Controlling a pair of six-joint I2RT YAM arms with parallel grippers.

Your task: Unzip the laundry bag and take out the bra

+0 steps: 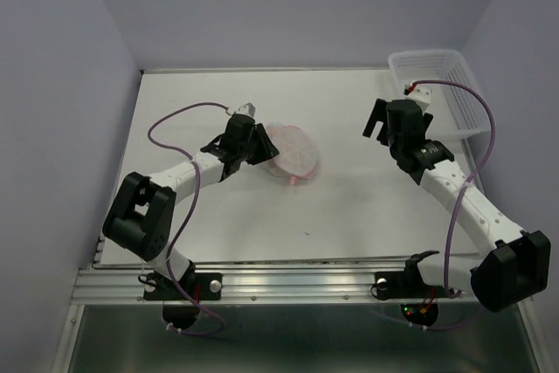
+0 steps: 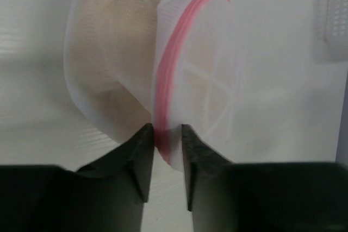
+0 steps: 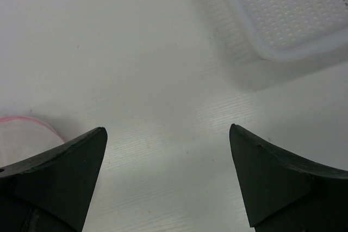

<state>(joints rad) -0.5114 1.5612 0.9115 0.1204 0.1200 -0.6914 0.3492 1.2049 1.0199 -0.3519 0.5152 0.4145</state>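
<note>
Black left gripper clenched on the pink zipper band of the small round white mesh laundry bag, left of centre; black right gripper gaped, empty.
The bag looked light and limp, the pale beige-peach fabric bra soft inside; the stitched band seemed the firmest hold.

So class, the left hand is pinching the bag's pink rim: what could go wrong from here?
1. The left hand grips only a thin edge of the laundry bag at its pink zipper, so the edge could slip out.
2. The right hand is open and away from the bag, so pulling may just drag it across the table.
</note>
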